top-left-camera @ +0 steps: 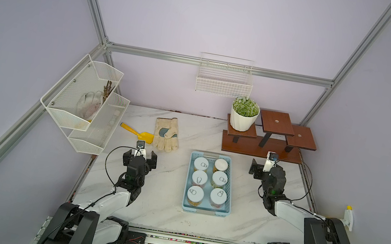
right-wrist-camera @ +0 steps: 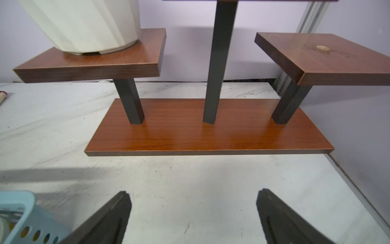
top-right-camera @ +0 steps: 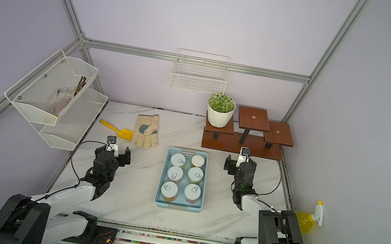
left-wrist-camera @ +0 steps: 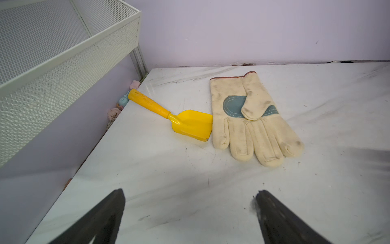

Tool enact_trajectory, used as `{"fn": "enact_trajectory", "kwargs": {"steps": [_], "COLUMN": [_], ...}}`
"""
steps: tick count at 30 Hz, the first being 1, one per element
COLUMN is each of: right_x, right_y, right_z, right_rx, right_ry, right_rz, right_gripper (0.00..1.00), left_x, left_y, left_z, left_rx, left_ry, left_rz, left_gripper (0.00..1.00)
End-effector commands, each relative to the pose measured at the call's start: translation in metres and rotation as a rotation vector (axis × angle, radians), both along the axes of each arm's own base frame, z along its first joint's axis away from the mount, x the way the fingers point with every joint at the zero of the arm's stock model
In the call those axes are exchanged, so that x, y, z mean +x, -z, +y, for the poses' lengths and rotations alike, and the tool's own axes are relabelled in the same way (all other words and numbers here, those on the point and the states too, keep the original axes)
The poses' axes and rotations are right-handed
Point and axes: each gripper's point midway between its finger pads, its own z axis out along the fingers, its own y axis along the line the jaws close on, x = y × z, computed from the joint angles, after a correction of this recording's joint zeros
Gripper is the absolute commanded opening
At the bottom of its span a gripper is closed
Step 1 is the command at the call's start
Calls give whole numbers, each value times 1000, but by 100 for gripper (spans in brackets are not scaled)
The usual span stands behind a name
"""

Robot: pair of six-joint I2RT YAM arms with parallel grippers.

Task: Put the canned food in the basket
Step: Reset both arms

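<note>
Left hand agape; tins in basket

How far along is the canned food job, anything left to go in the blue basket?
Done: all six cans stand in the blue basket, in two rows of three. In hand: nothing; the left end effector and right end effector are open and empty. Left: no can shows outside the basket, so it looks finished.

Six upright tins inside blue basket
</note>
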Motion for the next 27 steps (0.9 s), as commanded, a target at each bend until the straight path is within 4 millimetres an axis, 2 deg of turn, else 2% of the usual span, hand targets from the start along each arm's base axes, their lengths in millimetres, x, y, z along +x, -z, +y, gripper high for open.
{"fn": "enact_trajectory", "kwargs": {"steps": [1, 4, 6, 7, 8, 11, 13, 17, 27], "right_x": [5, 6, 5, 3, 2, -2, -5, -3, -5], "right_y": [-11, -7, -2, -2, -3, 1, -1, 6, 5], "right_z": [-5, -4, -5, -5, -5, -3, -1, -1, 1], "right_rx": [38, 62, 65, 66, 65, 65, 65, 63, 55], "right_ry": [-11, -42, -38, -38, -40, -58, -69, -68, -83], "right_rz": [-94, -93, -102, -122, -131, -127, -172, -135, -158], "right_gripper": [99, 99, 99, 99, 99, 99, 99, 99, 99], "left_x": [10, 19, 24, 26, 29, 34, 37, 54, 52], "left_y": [-14, -18, -17, -14, -2, 15, 12, 24, 23], "left_z": [7, 1, 4, 9, 12, 13, 10, 20, 25], "left_rx": [13, 30, 7, -7, -23, -42, -36, -51, -53], "left_ry": [-2, 73, 92, 84, 81, 106, 120, 56, 28], "left_rz": [-108, -151, -186, -186, -156, -154, -173, -35, -57], "left_gripper": [100, 100, 100, 100, 100, 100, 100, 100, 100]}}
